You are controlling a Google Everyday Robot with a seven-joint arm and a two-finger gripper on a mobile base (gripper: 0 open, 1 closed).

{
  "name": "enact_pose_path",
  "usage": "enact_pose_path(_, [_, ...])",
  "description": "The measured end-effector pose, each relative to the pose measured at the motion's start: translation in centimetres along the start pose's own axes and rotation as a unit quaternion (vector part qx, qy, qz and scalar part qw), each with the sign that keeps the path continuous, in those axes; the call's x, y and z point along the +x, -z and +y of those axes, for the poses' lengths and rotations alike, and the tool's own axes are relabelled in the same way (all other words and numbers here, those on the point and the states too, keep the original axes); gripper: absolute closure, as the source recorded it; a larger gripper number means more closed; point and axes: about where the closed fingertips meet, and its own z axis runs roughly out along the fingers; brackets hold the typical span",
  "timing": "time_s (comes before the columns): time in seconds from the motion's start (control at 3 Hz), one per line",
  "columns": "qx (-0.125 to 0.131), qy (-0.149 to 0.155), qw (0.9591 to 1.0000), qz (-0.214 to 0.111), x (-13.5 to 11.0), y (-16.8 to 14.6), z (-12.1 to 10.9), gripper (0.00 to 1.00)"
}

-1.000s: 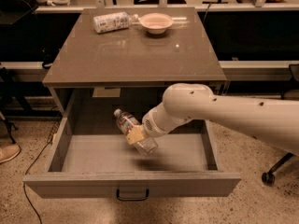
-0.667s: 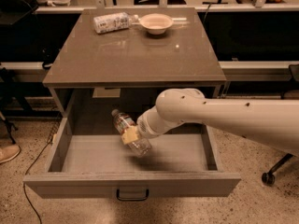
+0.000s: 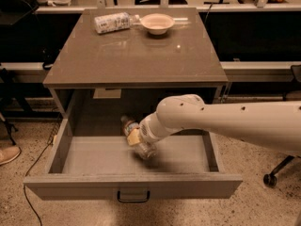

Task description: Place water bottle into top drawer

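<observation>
The top drawer (image 3: 131,186) is pulled wide open, its dark handle at the front centre. My white arm reaches in from the right, and the gripper (image 3: 136,138) sits inside the drawer, low over its floor near the middle. The water bottle (image 3: 135,136), clear with a white cap pointing back-left, lies tilted in the gripper just above the drawer floor. The gripper's yellowish fingers are opening, letting go of the bottle. The bottle's lower end is blurred.
On the cabinet top (image 3: 136,55) at the back lie a bottle with a white printed label (image 3: 112,22) and a pale bowl (image 3: 157,22). A chair wheel (image 3: 269,179) stands at the right on the floor. A shoe (image 3: 8,154) is at the left.
The arm and gripper have moved left and slightly down inside the drawer, carrying the bottle with them closer to the drawer floor.
</observation>
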Motion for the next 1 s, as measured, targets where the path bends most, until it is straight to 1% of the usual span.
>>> enact_pose_path(0.33, [0.012,-0.017,0.9998,-0.001,1.2,1.0,-2.1,0.00])
enact_pose_path(0.67, [0.018,-0.027,0.9994,-0.012,2.0,3.4,-4.6,0.00])
enact_pose_path(1.0, [0.025,-0.022,0.9984,-0.045,1.6,8.6,-7.2,0.00])
